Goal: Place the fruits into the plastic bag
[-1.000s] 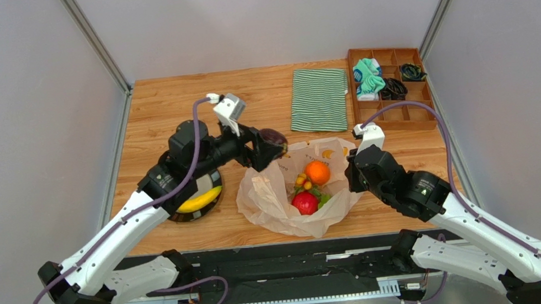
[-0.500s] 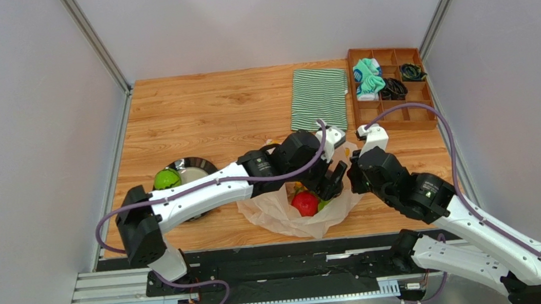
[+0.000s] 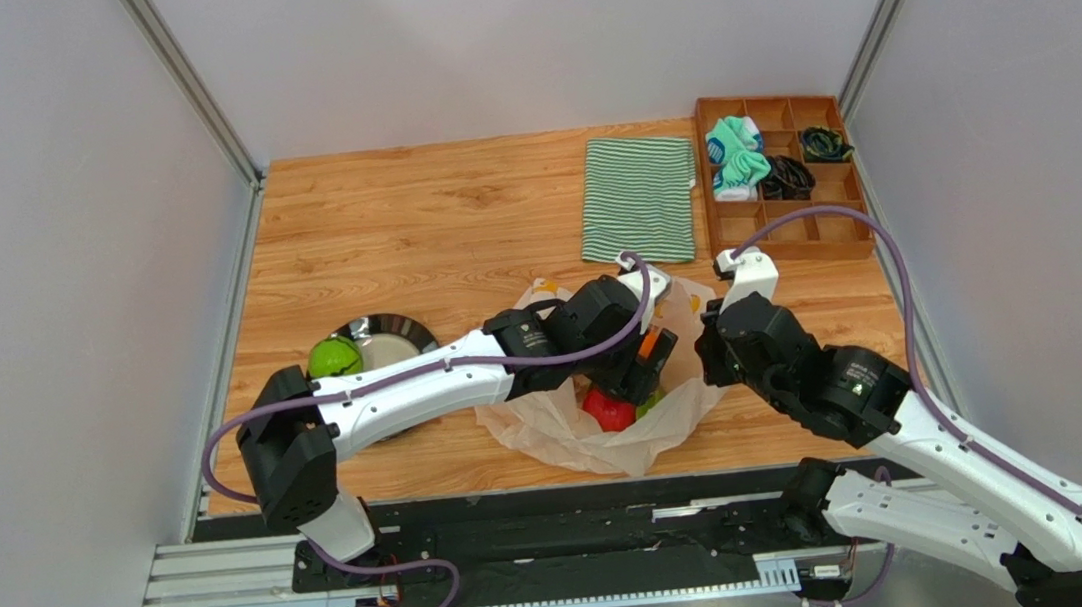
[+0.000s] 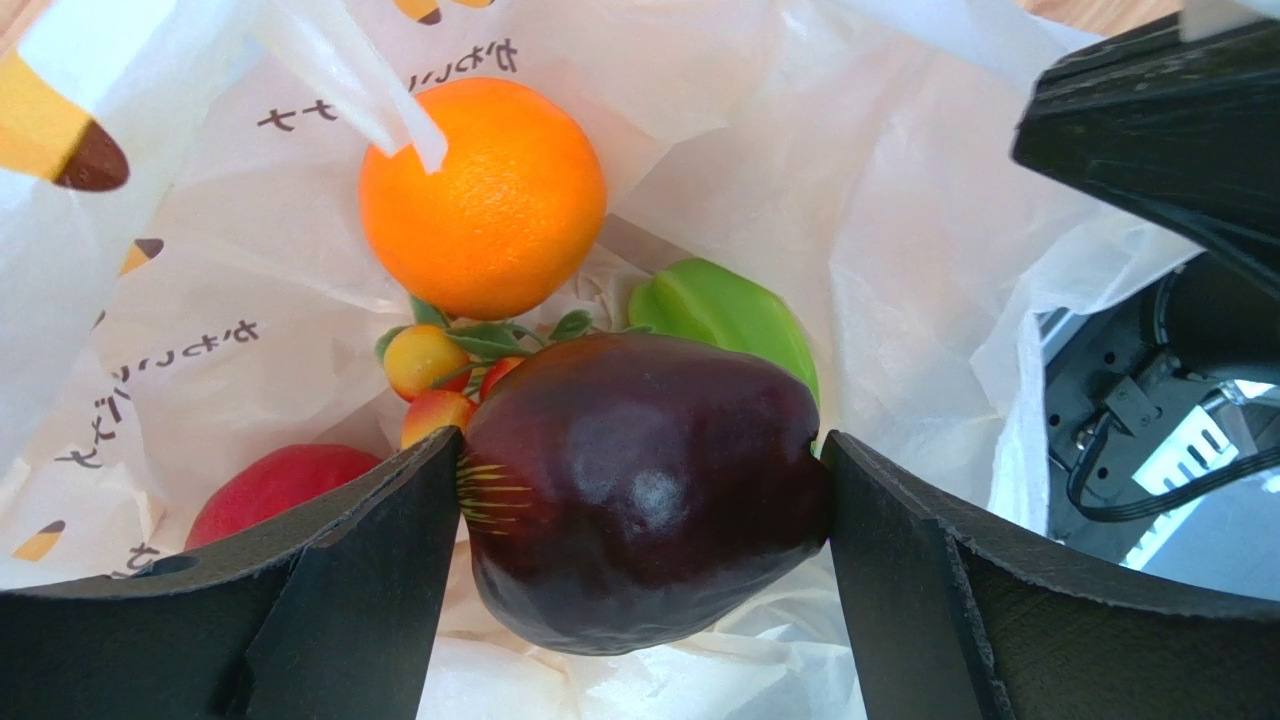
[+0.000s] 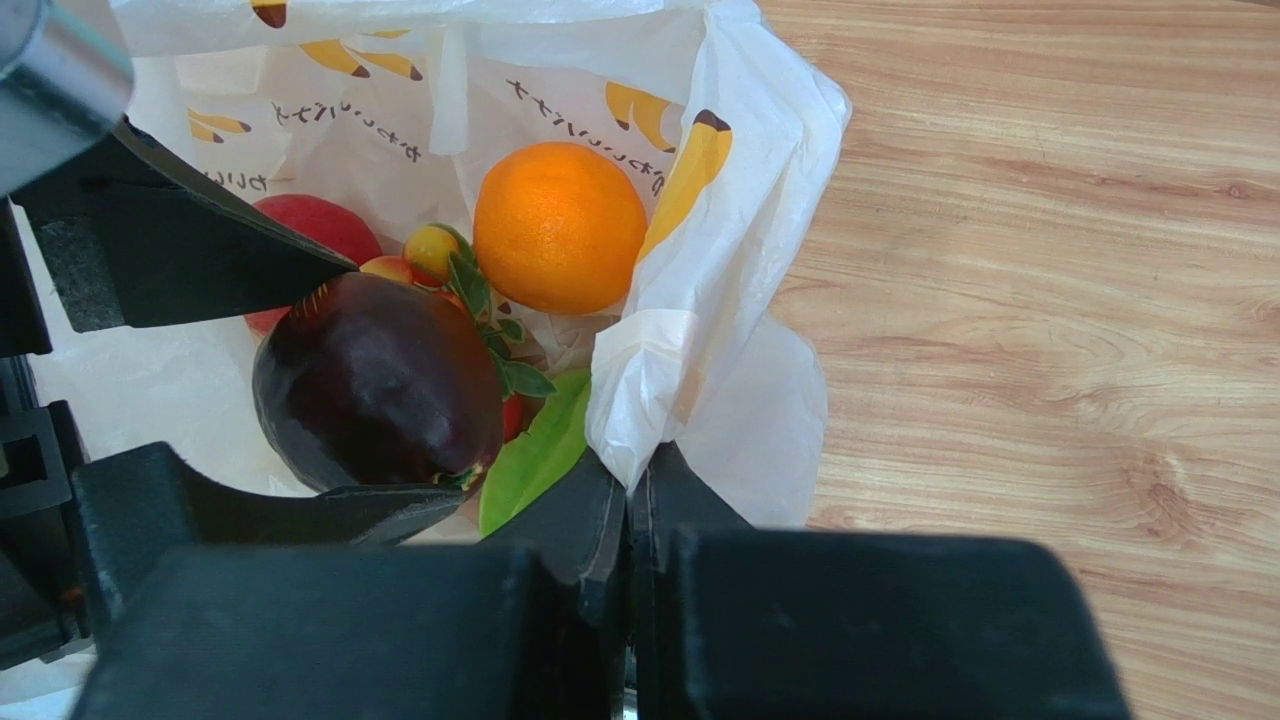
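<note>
The left arm (image 3: pixel 405 386) has swung away from the bowl (image 3: pixel 392 330) and across the bench (image 3: pixel 418 226), and its tip is now sunk in the mouth of the bag (image 3: pixel 528 408), which lies near the bench's front edge between the two arms. The left jaws are spread partway, clamped on either side of a dark purple fruit (image 5: pixel 376 378) that hangs just above the pile inside. Already in the bag are an orange (image 4: pixel 481 195), a red apple (image 4: pixel 278 488), a green piece (image 4: pixel 729 315) and a sprig of small berries (image 4: pixel 425 360). The right jaws are closed tight on the bag's near rim, pinching a fold of plastic and holding the mouth up and open. Left outside are a round green fruit (image 3: pixel 333 359) and a banana, sitting in the bowl well to the left of the bag; the banana is hidden under the left arm. The job looks mostly done: the purple fruit needs only letting go, and the green one and the banana fetching after it.
</note>
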You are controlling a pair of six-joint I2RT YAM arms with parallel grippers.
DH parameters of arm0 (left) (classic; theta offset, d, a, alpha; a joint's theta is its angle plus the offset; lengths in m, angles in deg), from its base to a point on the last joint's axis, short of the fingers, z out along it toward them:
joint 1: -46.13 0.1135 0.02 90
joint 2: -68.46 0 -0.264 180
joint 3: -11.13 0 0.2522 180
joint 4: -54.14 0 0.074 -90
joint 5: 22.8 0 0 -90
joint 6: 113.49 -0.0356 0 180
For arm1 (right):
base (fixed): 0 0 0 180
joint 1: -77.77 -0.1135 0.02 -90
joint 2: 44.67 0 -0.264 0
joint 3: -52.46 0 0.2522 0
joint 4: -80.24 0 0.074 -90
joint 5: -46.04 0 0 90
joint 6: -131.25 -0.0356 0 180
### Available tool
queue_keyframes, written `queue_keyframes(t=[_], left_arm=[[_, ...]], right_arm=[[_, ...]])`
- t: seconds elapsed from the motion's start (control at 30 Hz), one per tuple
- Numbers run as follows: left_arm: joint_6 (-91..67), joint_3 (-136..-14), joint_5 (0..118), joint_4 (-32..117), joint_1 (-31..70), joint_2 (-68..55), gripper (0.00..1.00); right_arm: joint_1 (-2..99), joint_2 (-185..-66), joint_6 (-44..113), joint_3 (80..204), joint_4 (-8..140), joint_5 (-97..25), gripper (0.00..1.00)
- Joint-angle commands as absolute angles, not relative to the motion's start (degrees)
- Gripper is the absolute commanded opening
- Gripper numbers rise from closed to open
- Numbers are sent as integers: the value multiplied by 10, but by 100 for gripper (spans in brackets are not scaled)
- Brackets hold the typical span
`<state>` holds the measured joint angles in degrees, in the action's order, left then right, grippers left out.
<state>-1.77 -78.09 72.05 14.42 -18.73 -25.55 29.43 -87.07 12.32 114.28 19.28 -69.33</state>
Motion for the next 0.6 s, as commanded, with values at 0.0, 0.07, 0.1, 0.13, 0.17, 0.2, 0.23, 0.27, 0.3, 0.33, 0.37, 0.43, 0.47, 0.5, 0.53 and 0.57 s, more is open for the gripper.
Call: queue_keyframes(t=[0.0, 0.07, 0.1, 0.13, 0.17, 0.2, 0.23, 0.27, 0.3, 0.33, 0.37, 0.43, 0.47, 0.5, 0.53, 0.57], left_arm=[[-8, -777, 736, 152, -189, -246, 88], [-9, -777, 739, 152, -188, -243, 97], [-10, -777, 741, 152, -189, -241, 97], [-11, -776, 741, 152, -189, -241, 98], [-12, -776, 742, 152, -189, -239, 98], [-12, -776, 743, 152, -189, -239, 98], [-12, -776, 743, 152, -188, -238, 98], [-12, -777, 743, 152, -189, -237, 99], [-12, -778, 742, 150, -189, -237, 99], [-12, -778, 738, 151, -188, -236, 99], [-12, -779, 735, 153, -189, -232, 99], [-12, -779, 731, 159, -188, -220, 99], [-13, -779, 728, 163, -189, -215, 99], [-15, -779, 726, 165, -189, -210, 99], [-15, -778, 720, 167, -189, -201, 99], [-18, -778, 715, 173, -189, -195, 99]], right_arm=[[292, -868, 122, 1149, 214, -695, 1], [293, -869, 122, 1149, 214, -695, 1], [293, -869, 122, 1149, 214, -695, 1], [293, -869, 122, 1149, 214, -695, 1], [293, -869, 122, 1149, 214, -695, 1], [292, -870, 122, 1150, 213, -694, 1], [293, -870, 122, 1150, 214, -694, 1], [293, -870, 122, 1150, 214, -694, 1], [293, -871, 122, 1150, 214, -694, 1], [293, -871, 122, 1150, 214, -694, 1], [293, -870, 122, 1150, 214, -694, 1], [293, -870, 122, 1151, 214, -694, 1], [293, -870, 122, 1152, 214, -694, 2], [293, -870, 122, 1152, 214, -694, 1], [293, -870, 123, 1152, 214, -695, 1], [293, -871, 123, 1153, 214, -695, 1]])
